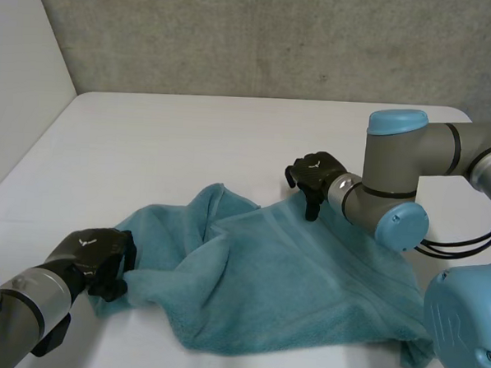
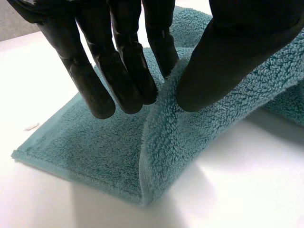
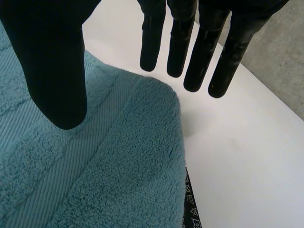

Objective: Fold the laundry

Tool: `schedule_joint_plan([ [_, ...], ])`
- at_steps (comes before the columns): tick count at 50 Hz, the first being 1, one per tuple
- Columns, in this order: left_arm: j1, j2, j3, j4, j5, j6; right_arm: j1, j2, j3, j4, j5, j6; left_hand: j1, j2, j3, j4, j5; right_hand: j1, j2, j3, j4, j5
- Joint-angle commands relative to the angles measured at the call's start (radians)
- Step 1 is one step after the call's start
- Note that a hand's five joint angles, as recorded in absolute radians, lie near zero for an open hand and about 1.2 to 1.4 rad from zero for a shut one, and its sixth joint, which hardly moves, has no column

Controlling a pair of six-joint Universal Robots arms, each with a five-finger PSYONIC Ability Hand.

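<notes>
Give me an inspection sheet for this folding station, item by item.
Surface: white table.
Job's things: one teal towel, rumpled, not yet folded.
Clutter: small pale fleck beside the towel's edge; black marked strip at the towel's edge, identity unclear.
Hands: left hand pinches a raised fold at the towel's left end; right hand open, fingers straight over its far corner.
Cables: nothing foreign seen.
Surroundings: grey wall behind; white panel at left.

The towel (image 1: pixel 290 285) is fluffy terry cloth with a ribbed band, on the smooth matt table (image 1: pixel 190 140).
</notes>
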Motion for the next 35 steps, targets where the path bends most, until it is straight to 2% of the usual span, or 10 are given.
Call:
schedule_joint_plan([
  [1, 0.017, -0.003, 0.001, 0.005, 0.002, 0.001, -0.001, 0.022, 0.0, 0.002, 0.007, -0.025, 0.299, 0.199, 0.208, 0.205, 0.251, 0.624, 0.539, 0.54, 0.543, 0.565],
  [3, 0.022, -0.011, 0.003, 0.024, 0.003, 0.004, -0.001, 0.022, -0.004, 0.0, 0.009, -0.039, 0.299, 0.199, 0.208, 0.205, 0.251, 0.923, 0.838, 0.839, 0.842, 0.864],
  [8, 0.031, -0.046, 0.044, 0.104, 0.025, 0.012, 0.002, 0.016, -0.05, 0.0, 0.079, -0.106, 0.299, 0.199, 0.208, 0.205, 0.251, 0.925, 0.84, 0.841, 0.844, 0.865],
  [13, 0.031, -0.104, 0.21, 0.119, 0.026, 0.034, 0.002, -0.024, -0.295, -0.032, 0.191, -0.152, 0.299, 0.199, 0.208, 0.205, 0.251, 0.925, 0.84, 0.841, 0.844, 0.865],
  [17, 0.025, -0.114, 0.447, 0.133, 0.02, 0.07, -0.006, -0.09, -0.481, -0.195, 0.233, -0.104, 0.299, 0.199, 0.208, 0.205, 0.251, 0.925, 0.84, 0.841, 0.844, 0.865],
  [20, 0.022, -0.13, 0.664, 0.173, -0.006, 0.083, -0.011, -0.127, -0.492, -0.27, 0.254, -0.07, 0.299, 0.199, 0.208, 0.205, 0.251, 0.925, 0.84, 0.841, 0.844, 0.865],
  [21, 0.022, -0.136, 0.71, 0.185, -0.018, 0.083, -0.011, -0.191, -0.459, -0.353, 0.275, -0.035, 0.299, 0.199, 0.208, 0.205, 0.251, 0.925, 0.84, 0.841, 0.844, 0.865],
  [26, 0.014, -0.144, 0.873, 0.341, -0.141, 0.09, -0.011, -0.346, -0.269, -0.394, 0.273, -0.007, 0.299, 0.199, 0.208, 0.205, 0.251, 0.925, 0.84, 0.841, 0.844, 0.865],
  [30, 0.011, -0.135, 0.833, 0.433, -0.155, 0.112, -0.012, -0.451, -0.078, -0.403, 0.271, -0.005, 0.299, 0.199, 0.208, 0.205, 0.251, 0.925, 0.84, 0.841, 0.844, 0.865],
  [35, -0.021, -0.106, 0.674, 0.415, -0.153, 0.164, -0.015, -0.593, 0.233, -0.452, 0.213, -0.011, 0.299, 0.199, 0.208, 0.205, 0.251, 0.925, 0.84, 0.841, 0.844, 0.865],
])
